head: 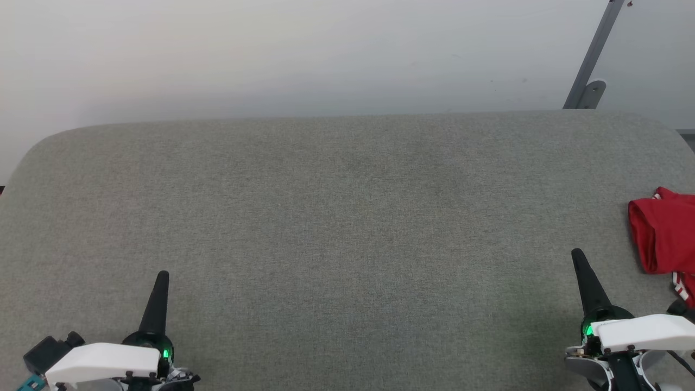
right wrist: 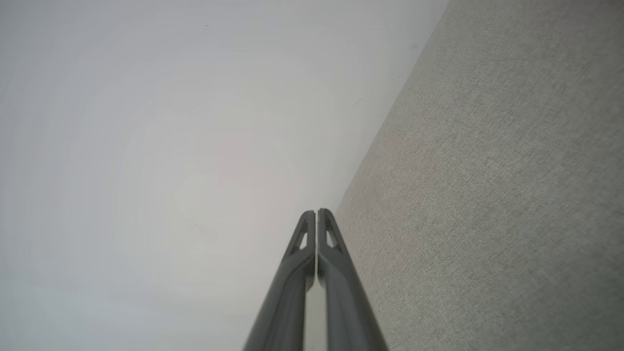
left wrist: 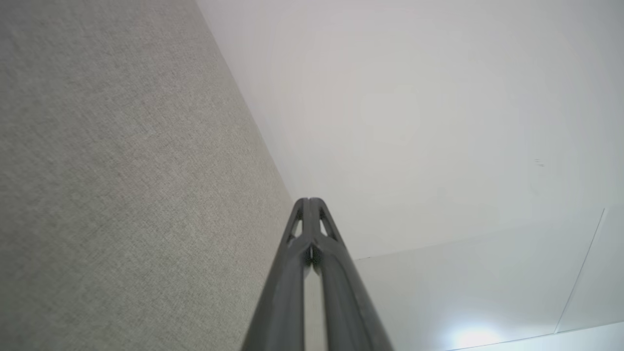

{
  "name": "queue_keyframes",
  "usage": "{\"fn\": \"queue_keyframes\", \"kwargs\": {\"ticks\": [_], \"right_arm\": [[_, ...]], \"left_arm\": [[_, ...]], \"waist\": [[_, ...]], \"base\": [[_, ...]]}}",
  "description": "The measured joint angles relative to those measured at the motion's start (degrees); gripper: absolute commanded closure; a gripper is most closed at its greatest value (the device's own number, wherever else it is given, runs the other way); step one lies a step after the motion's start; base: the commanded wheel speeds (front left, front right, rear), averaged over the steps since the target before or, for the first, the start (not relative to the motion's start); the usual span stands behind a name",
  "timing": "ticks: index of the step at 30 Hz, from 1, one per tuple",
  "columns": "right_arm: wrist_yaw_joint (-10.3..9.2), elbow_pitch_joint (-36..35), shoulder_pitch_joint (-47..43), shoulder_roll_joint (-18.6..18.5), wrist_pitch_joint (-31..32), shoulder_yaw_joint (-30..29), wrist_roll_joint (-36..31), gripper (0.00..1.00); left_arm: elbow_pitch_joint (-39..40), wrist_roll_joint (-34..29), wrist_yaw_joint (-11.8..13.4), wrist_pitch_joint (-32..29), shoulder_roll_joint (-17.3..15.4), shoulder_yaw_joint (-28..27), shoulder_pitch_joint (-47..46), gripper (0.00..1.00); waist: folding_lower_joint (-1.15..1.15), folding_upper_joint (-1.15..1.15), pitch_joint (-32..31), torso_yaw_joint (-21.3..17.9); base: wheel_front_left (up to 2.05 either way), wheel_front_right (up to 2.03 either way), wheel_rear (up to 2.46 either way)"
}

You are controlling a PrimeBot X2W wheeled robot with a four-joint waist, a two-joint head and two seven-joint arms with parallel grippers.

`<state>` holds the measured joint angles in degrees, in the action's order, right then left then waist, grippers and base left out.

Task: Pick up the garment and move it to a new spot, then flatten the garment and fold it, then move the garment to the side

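Observation:
The garment (head: 665, 236), a bunched red shirt with a bit of red-and-white striped trim, lies at the right edge of the grey fabric table (head: 336, 217), partly cut off by the head view's border. My right gripper (head: 577, 254) is shut and empty at the lower right, just left of the garment and apart from it. At the lower left, far from the garment, my left gripper (head: 162, 275) is shut with nothing in it. Each wrist view shows its own closed fingertips: left gripper (left wrist: 309, 200), right gripper (right wrist: 316, 211), pointing along the table toward the pale wall.
A pale wall (head: 304, 54) rises behind the table's far edge. A grey slanted metal bar (head: 592, 60) stands at the back right. The table's far corners are rounded.

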<state>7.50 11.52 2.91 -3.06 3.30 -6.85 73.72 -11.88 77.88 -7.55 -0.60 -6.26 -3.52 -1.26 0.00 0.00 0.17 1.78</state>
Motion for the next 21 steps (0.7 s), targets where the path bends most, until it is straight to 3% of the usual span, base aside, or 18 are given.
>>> {"fn": "queue_keyframes", "kwargs": {"ticks": [21], "right_arm": [[0.00,1.34,1.42,0.09,1.72,0.15,9.35,1.00]], "left_arm": [[-1.04,7.53,0.00,-2.78,1.38,-1.12,-2.27,1.00]], "waist": [[0.00,0.00,0.01,-0.83]], "base": [[0.00,0.00,0.00]]}}
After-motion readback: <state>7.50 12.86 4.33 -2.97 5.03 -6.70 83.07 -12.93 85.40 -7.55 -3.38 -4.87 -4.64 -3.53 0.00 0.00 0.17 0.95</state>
